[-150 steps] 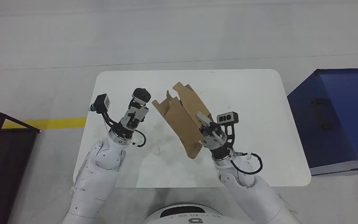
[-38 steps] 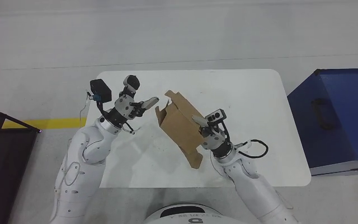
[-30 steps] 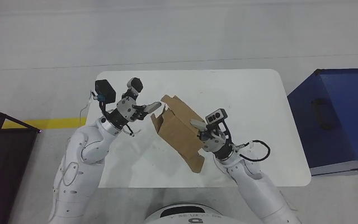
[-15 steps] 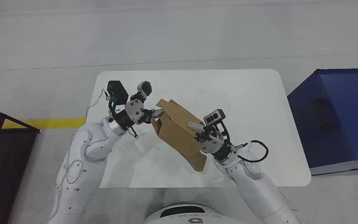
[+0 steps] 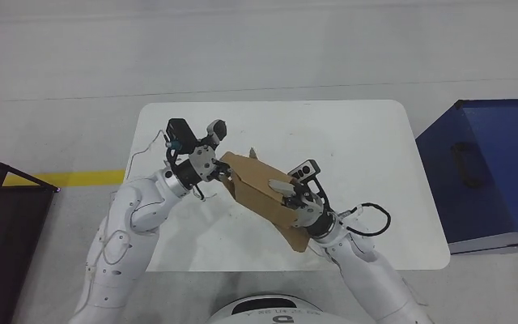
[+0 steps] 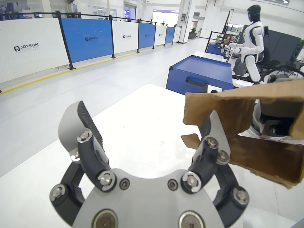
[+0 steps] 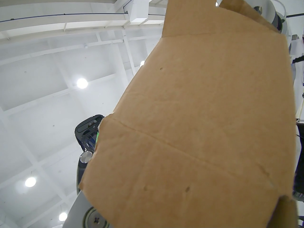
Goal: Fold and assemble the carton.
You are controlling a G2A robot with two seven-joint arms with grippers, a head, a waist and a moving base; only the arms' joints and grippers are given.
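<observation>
"Where is the carton [image 5: 252,186] sitting?"

"It is being held over the white table [image 5: 364,138], between the two arms, its open end facing the left gripper [image 6: 145,109]."

"What is that gripper doing?"

"Its fingers are standing wide apart, one of them [image 6: 211,129] touching the carton's end flap."

"And the right gripper [image 5: 281,188]?"

"It appears to be clamping the carton's side panel, though the cardboard is hiding one finger."

Short dark wordmark with a small logo on the nearest white fence panel [image 6: 26,47], same mark in dark letters on the blue panel [image 6: 91,39] beside it, smaller again on the farther white panel [image 6: 127,36] past the blue one.
</observation>
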